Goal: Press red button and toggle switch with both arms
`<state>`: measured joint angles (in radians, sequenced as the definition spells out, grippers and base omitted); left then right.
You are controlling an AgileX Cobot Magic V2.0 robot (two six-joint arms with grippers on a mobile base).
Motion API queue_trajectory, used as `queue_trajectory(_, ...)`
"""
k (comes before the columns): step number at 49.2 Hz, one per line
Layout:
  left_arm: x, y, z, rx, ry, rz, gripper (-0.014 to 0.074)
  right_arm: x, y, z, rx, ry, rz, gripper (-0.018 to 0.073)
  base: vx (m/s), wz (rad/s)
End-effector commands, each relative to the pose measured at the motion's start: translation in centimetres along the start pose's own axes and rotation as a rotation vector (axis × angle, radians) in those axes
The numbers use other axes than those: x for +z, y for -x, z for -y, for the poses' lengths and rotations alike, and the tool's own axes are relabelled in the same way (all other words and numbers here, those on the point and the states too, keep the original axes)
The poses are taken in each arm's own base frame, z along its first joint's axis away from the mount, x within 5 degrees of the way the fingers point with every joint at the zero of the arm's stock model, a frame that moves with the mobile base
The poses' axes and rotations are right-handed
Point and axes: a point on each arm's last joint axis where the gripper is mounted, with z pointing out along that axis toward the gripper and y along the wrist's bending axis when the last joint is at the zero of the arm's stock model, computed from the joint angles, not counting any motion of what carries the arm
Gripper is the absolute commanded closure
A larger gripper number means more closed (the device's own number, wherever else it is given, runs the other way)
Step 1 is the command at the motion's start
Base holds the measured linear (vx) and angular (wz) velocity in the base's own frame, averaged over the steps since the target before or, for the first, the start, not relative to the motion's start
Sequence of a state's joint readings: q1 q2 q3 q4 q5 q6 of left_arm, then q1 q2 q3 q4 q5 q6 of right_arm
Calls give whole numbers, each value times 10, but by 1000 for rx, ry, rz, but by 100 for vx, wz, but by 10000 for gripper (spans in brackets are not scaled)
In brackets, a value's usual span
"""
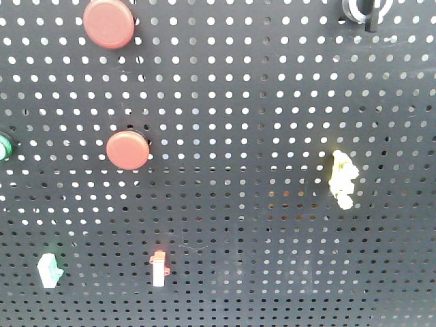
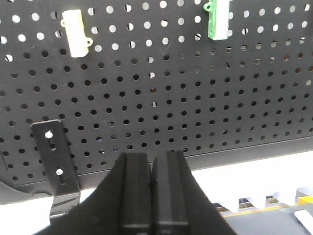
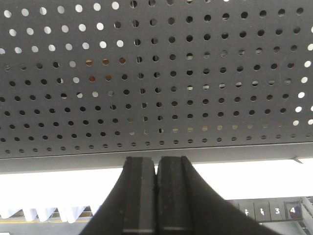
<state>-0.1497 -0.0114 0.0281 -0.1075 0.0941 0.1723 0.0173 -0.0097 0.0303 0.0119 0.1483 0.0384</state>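
Two red buttons are mounted on the black pegboard (image 1: 272,102) in the front view, one at the top left (image 1: 108,22) and one lower, left of centre (image 1: 127,150). The toggle switch (image 1: 364,10), a silver-white collar with a black lever, is cut off by the top right edge. Neither arm shows in this view. My left gripper (image 2: 152,157) is shut and empty, below the pegboard's lower rows (image 2: 161,112). The right gripper (image 3: 156,160) is also shut and empty, just under the board's bottom edge (image 3: 156,154). Neither wrist view shows a red button or the toggle switch.
A green button (image 1: 3,146) sits at the left edge, a pale yellow knobbly switch (image 1: 342,178) at the right, with a white red-tipped switch (image 1: 159,268) and a whitish-green switch (image 1: 49,270) low down. A black bracket (image 2: 54,161) stands left of the left gripper.
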Motion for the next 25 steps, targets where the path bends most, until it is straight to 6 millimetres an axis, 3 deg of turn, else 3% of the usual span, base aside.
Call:
queue_trajectory(1,0,-3,-1,-11,11,65,594,-1,5,0,-8,2,88,562,0,0)
queue_trajectory(7,0,2,-1,0,20,115,594,-1,7,0,-11,3,112,562,0,0)
queue_trajectory(13,-5,24,-4,-74,37,277,594,-6,29,-1,19,18,310,562,0,0)
queue_trajectory(18,-13,56,-6,-98,36,373,594,-20,68,-3,23,29,472,562,0,0)
queue_trajectory(25,-22,121,-9,-42,31,390,594,-43,141,-7,21,34,552,562,0,0)
